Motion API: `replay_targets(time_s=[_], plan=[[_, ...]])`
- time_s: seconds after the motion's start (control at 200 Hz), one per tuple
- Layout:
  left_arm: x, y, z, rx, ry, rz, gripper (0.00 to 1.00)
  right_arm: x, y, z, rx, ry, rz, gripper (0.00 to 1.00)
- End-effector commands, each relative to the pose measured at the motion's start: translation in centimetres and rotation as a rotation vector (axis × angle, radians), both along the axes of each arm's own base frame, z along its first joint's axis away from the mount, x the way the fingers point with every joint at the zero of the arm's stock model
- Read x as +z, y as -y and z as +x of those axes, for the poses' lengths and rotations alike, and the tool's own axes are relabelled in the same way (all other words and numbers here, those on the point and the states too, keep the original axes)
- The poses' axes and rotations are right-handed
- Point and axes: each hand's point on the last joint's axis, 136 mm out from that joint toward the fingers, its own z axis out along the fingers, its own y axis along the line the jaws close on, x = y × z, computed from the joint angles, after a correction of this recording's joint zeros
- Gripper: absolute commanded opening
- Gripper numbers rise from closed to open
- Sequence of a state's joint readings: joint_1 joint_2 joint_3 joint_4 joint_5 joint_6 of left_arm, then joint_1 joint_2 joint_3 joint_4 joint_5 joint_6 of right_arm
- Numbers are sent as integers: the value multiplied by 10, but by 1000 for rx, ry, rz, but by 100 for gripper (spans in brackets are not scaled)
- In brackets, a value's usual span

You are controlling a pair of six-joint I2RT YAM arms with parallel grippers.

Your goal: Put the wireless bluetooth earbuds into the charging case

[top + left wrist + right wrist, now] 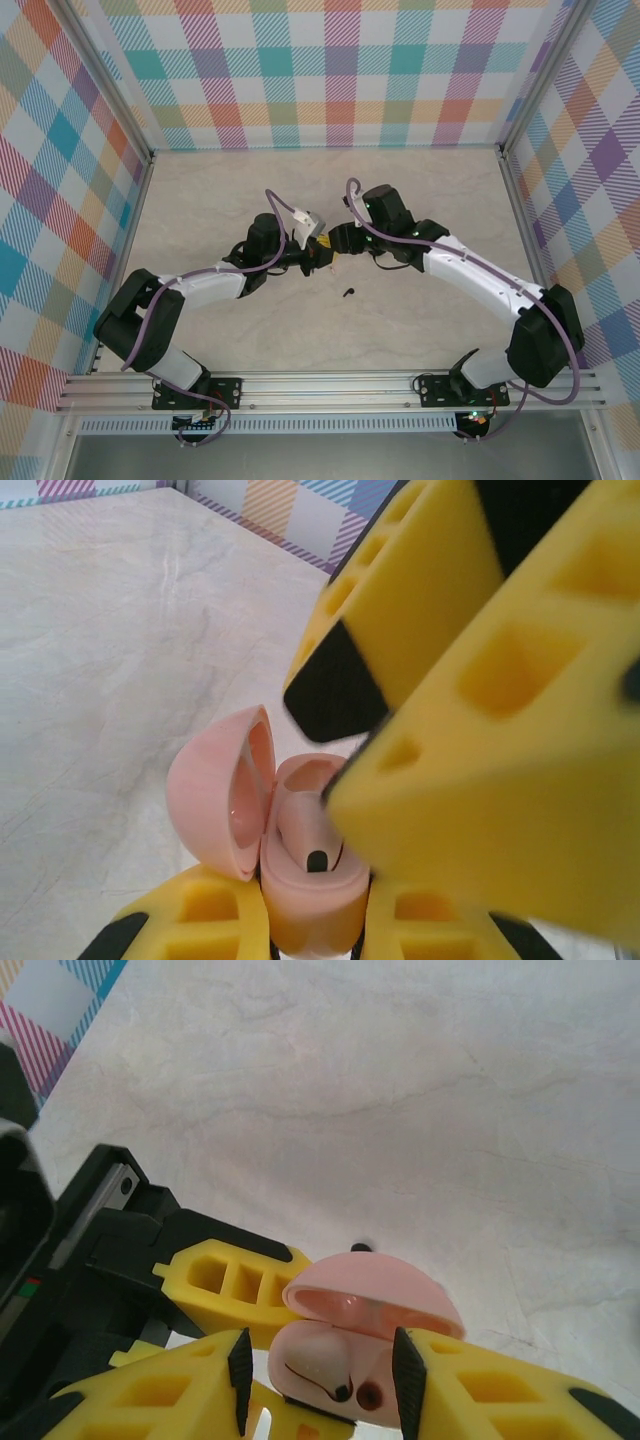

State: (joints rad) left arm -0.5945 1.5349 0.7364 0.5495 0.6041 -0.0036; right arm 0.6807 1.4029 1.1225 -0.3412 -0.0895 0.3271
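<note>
A pink charging case (312,895) is upright between the yellow fingers (205,910) of my left gripper (315,918), which is shut on its base. Its lid (215,790) hangs open to one side. One pale pink earbud (300,825) sits in a slot of the case. My right gripper (320,1370) is open, its pads on either side of the case (385,1360) and the seated earbud (320,1355), not pinching the bud. The slot beside it (371,1395) looks empty. A black earbud (348,292) lies on the table just in front of both grippers.
The two arms meet at the middle of the beige table (220,190), fingertips close together (326,250). Checked walls (330,70) close the back and sides. An aluminium rail (330,385) runs along the near edge.
</note>
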Motion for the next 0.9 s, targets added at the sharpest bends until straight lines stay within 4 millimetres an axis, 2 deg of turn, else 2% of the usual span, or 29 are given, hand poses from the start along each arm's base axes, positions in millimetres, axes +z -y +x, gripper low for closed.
replay_targets(time_s=[0.0,0.195,0.325,0.405,0.54,0.895], plan=[[23,2,-2,4,60,-21,12,23,17,4,-87,72,-12,45],[25,-5,-8,18,52,-7,12,18,58,14,-255,75,-96,46],[32,-11,-15,25,57,9,12,0,79,18,-321,23,-158,46],[37,-16,-20,27,60,16,12,-15,86,20,-333,-34,-182,47],[45,-23,-28,35,59,20,12,-41,78,20,-272,-138,-194,47],[52,-45,-50,76,39,14,13,-103,25,23,-82,-369,-146,48]])
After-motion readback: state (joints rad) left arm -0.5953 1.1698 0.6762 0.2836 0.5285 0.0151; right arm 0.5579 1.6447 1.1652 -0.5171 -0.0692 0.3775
